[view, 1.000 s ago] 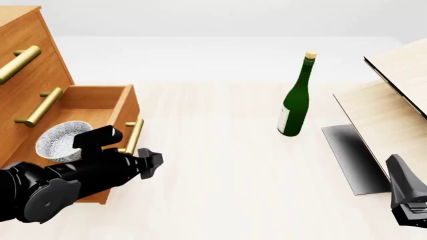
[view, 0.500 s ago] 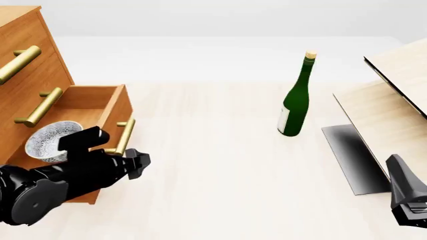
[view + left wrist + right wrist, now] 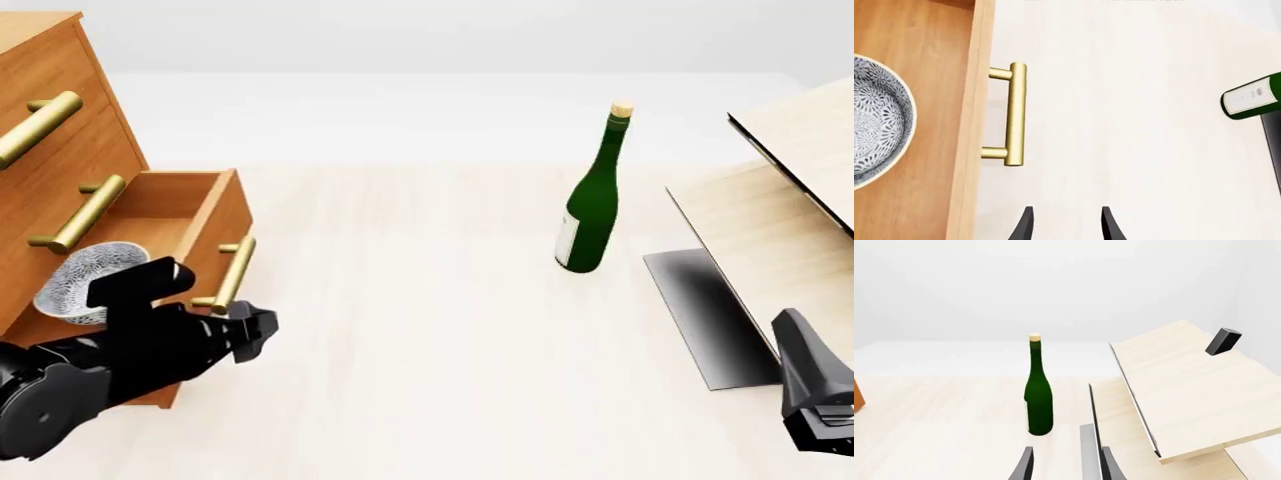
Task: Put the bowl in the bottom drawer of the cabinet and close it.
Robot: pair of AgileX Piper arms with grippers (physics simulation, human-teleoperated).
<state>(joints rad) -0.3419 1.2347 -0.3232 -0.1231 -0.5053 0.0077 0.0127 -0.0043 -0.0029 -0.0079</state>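
The white speckled bowl (image 3: 83, 281) (image 3: 873, 120) lies inside the bottom drawer (image 3: 200, 215) of the orange-brown cabinet (image 3: 60, 120) at the left. That drawer stands partly pulled out, and its brass handle (image 3: 230, 275) (image 3: 1014, 114) faces the table. My left gripper (image 3: 263, 326) (image 3: 1066, 227) is open and holds nothing. It sits just outside the drawer front, close to the handle, with its arm lying across the drawer's near corner. My right gripper (image 3: 801, 345) (image 3: 1066, 466) is open and empty at the near right, far from the cabinet.
A tall green bottle (image 3: 591, 195) (image 3: 1039, 395) stands upright mid-table, right of the drawer. A pale wooden board structure (image 3: 781, 210) (image 3: 1187, 385) slopes up at the right. The cabinet's two upper drawers (image 3: 47, 150) are shut.
The bottom drawer has slid leftward into the cabinet, carrying the bowl with it. My left gripper and arm moved left along with the drawer front. The right arm has not moved.
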